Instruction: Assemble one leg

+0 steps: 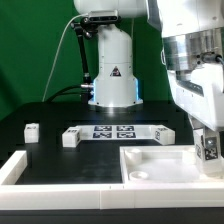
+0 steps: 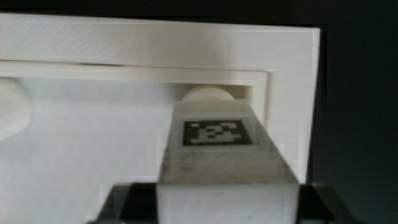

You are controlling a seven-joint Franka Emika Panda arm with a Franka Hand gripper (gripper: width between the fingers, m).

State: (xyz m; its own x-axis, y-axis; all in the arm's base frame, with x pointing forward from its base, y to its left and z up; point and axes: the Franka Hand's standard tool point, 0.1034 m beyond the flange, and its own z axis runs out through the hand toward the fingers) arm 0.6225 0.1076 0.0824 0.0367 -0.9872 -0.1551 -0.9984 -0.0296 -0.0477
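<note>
My gripper [image 1: 208,135] is shut on a leg [image 1: 210,148], a small white block with a black-and-white tag, and holds it upright over the right corner of the white tabletop [image 1: 150,165]. In the wrist view the leg [image 2: 222,155] fills the space between the dark fingers [image 2: 135,203], tag facing the camera. Its far end sits at a round corner socket [image 2: 210,95] of the tabletop [image 2: 107,120]; I cannot tell whether it touches. Three more legs lie on the table: one at the far left [image 1: 32,131], one at centre left [image 1: 70,138], one right of centre [image 1: 162,133].
The marker board [image 1: 113,131] lies flat between the loose legs. A white L-shaped rail [image 1: 20,168] runs along the front left. The robot base [image 1: 112,75] stands at the back centre with a cable to its left.
</note>
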